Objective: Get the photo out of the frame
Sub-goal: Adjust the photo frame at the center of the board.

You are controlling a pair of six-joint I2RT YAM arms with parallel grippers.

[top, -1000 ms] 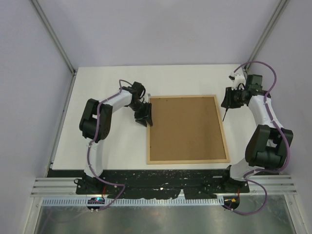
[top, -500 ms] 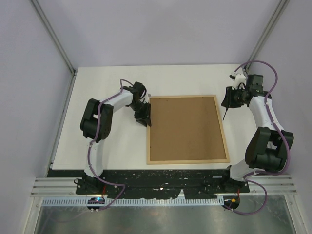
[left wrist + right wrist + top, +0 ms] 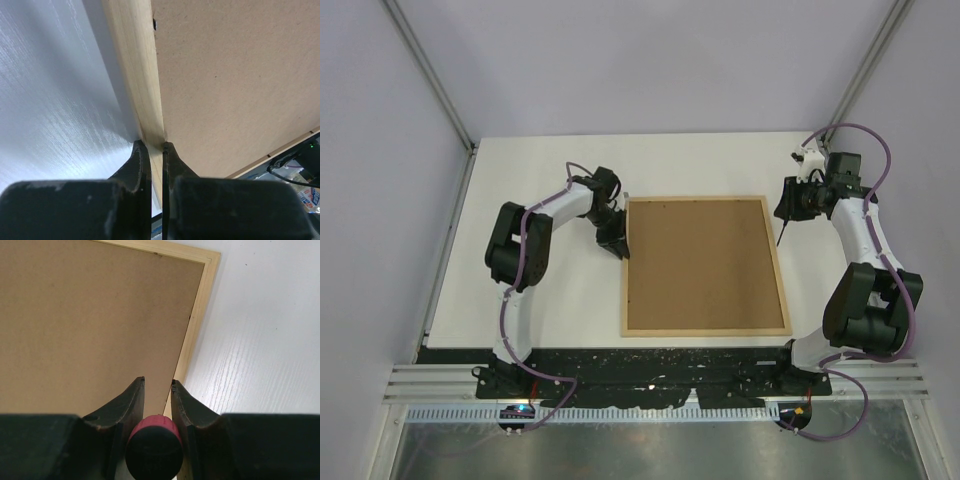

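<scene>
From above, the frame (image 3: 705,265) lies flat in the middle of the white desk (image 3: 550,300), its brown fibreboard back facing up. The photo is out of sight. My left hand (image 3: 616,243) sits at the frame's left edge, near the far corner. My right hand (image 3: 788,205) hangs just beyond the right edge, with the dark shaft of a screwdriver (image 3: 782,232) pointing down beside the wood.

At my left wrist, the two fingers are drawn together on the frame's light wood strip, which runs between their tips. The brown back is to the right and the desk to the left.

At my right wrist, the fingers are clamped on the screwdriver's red handle. Beyond them are the frame's far right corner and the bare desk.
</scene>
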